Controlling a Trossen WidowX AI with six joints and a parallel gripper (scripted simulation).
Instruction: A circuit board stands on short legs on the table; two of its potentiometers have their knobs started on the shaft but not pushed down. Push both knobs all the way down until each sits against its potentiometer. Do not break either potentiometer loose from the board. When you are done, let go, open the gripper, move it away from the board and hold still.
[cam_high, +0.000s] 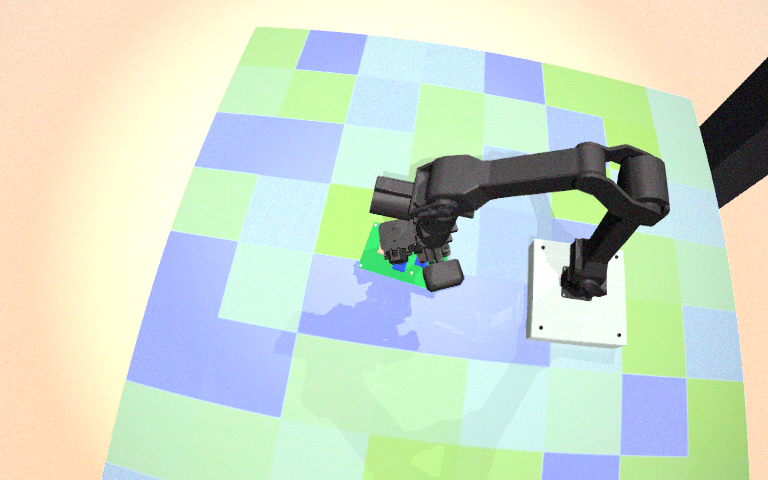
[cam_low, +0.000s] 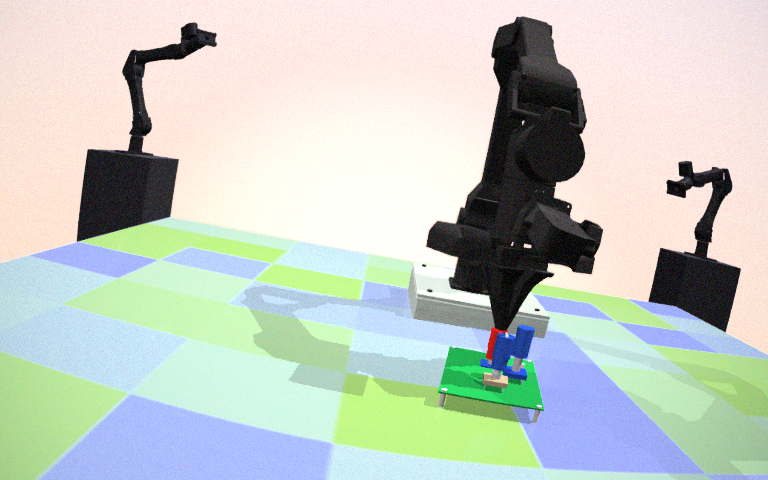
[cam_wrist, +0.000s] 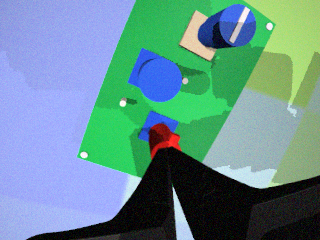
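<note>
In the wrist view our claw (cam_high: 399, 257) (cam_low: 500, 328) (cam_wrist: 166, 154) is together, nothing between its tips, at the red knob's (cam_low: 493, 343) (cam_wrist: 161, 138) top, over the circuit board (cam_high: 370, 257) (cam_low: 461, 373) (cam_wrist: 102, 135); we should press gently, straight along its shaft, avoiding sideways load on the potentiometer beneath.

The gripper (cam_low: 501, 328) (cam_wrist: 166, 154) points downward, its fingers closed together

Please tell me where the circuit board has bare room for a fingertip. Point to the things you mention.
In the exterior view, the board (cam_high: 368, 260) (cam_low: 461, 373) (cam_wrist: 107, 135) is bare between its left edge and the knobs. It's crowded around the red knob (cam_low: 492, 343) (cam_wrist: 160, 135) below the hand (cam_high: 423, 259) (cam_low: 501, 327) (cam_wrist: 166, 154).
</note>
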